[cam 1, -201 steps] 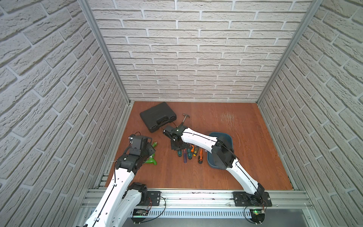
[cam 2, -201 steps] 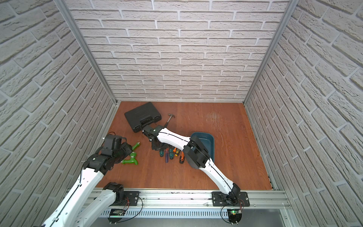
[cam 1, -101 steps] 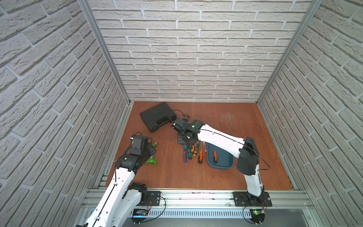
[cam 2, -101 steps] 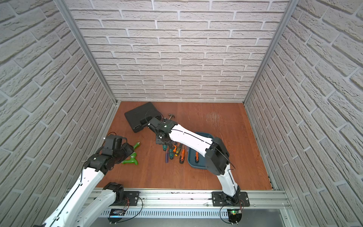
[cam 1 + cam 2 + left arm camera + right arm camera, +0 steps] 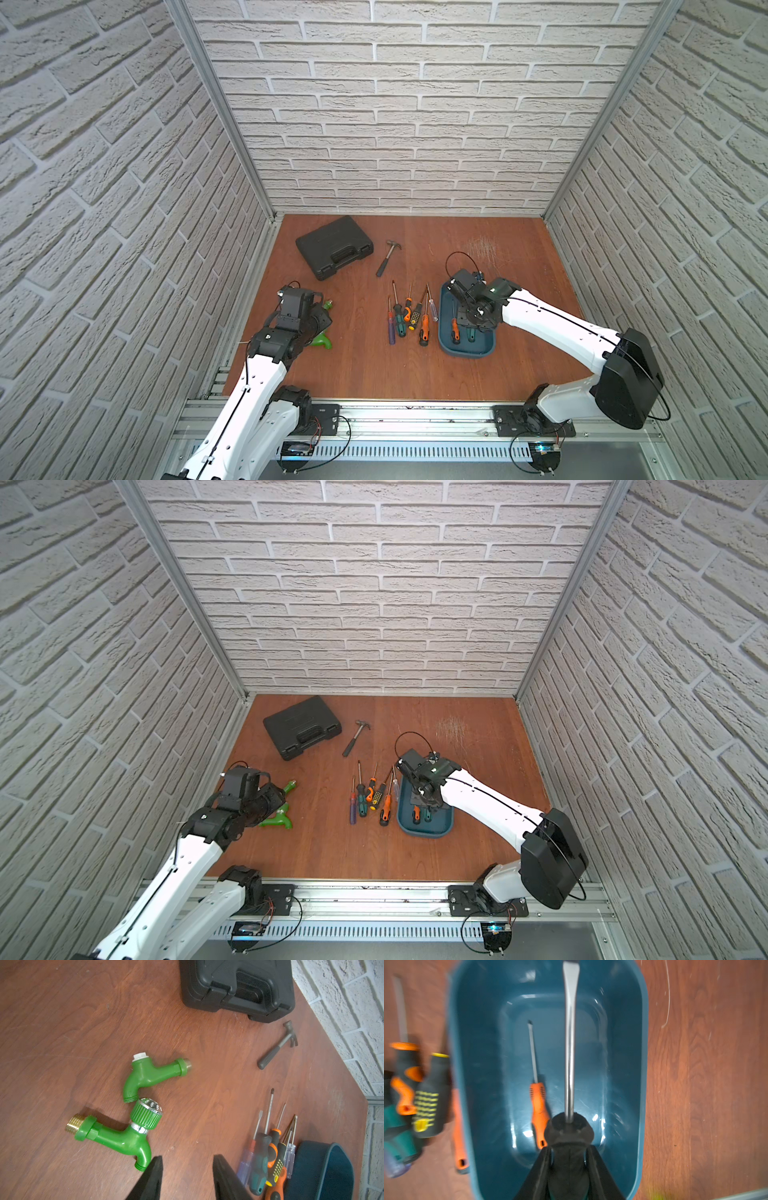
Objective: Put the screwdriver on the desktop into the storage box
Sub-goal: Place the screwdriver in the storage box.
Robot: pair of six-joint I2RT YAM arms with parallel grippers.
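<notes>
Presently: right claw [image 5: 568, 1148] clenched on dark-handled flat-blade screwdriver [image 5: 569, 1053] over dark-teal plastic storage box [image 5: 623, 1064]; left claw [image 5: 187, 1157] released. Risk: a tilted drop could catch the rim.

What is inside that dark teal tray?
One orange-handled screwdriver lies on the floor of the tray. The right claw holds a dark-handled screwdriver over it, hiding part of the floor beneath.

desktop [image 5: 374, 374]: lying flat, showing a pale scratched patch far right
tool case [image 5: 333, 246]: sitting shut, far left
hammer [image 5: 386, 257]: lying just beside the case
green taps [image 5: 145, 1072]: lying close together near the left edge
screwdrivers [image 5: 412, 318]: lying in a row, mid-board
storage box [image 5: 467, 348]: sitting just right of that row
</notes>
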